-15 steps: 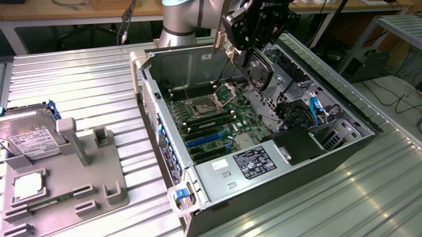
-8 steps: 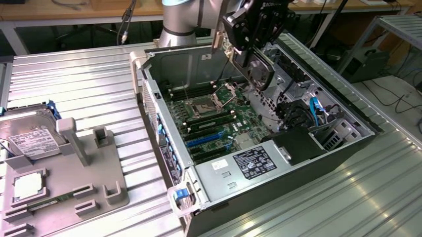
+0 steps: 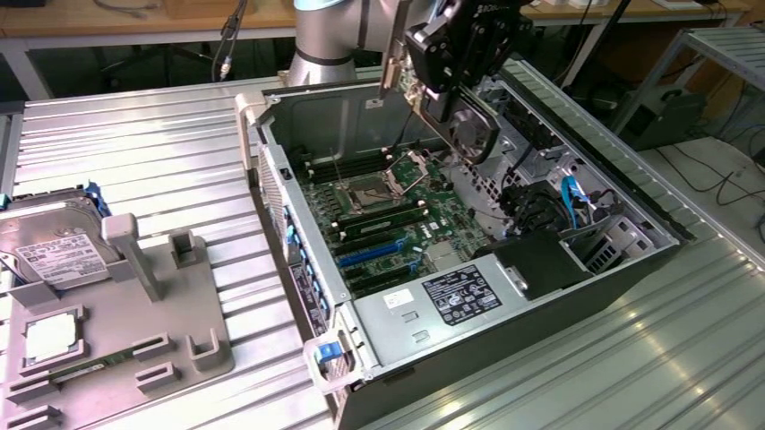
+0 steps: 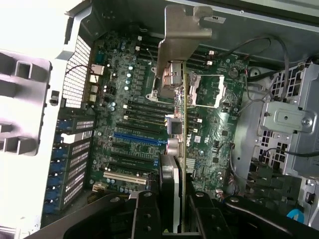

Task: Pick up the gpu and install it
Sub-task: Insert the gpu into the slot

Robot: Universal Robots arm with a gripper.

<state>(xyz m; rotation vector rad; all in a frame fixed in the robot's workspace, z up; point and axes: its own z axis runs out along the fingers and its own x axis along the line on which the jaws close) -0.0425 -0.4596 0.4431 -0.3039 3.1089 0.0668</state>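
The gpu (image 3: pixel 470 133) hangs edge-down above the open computer case (image 3: pixel 272 193), over the motherboard (image 3: pixel 395 219). Its round black fan faces the exterior camera, and its silver bracket (image 3: pixel 390 64) points toward the case's back wall. My gripper (image 3: pixel 460 67) is shut on the card's top edge. In the wrist view the gpu (image 4: pixel 177 164) appears edge-on between my two black fingers (image 4: pixel 145 214), with the bracket (image 4: pixel 182 35) at its far end. Under the card lie the blue expansion slot (image 4: pixel 139 137) and the open processor socket (image 4: pixel 207 92).
A grey fixture (image 3: pixel 167 313) on the exterior view's left holds a silver hard drive (image 3: pixel 54 246), a processor (image 3: pixel 48 336) and a green memory stick (image 3: pixel 102 361). The power supply (image 3: pixel 460 296) and drive cage with cables (image 3: pixel 562 210) crowd the case's near end.
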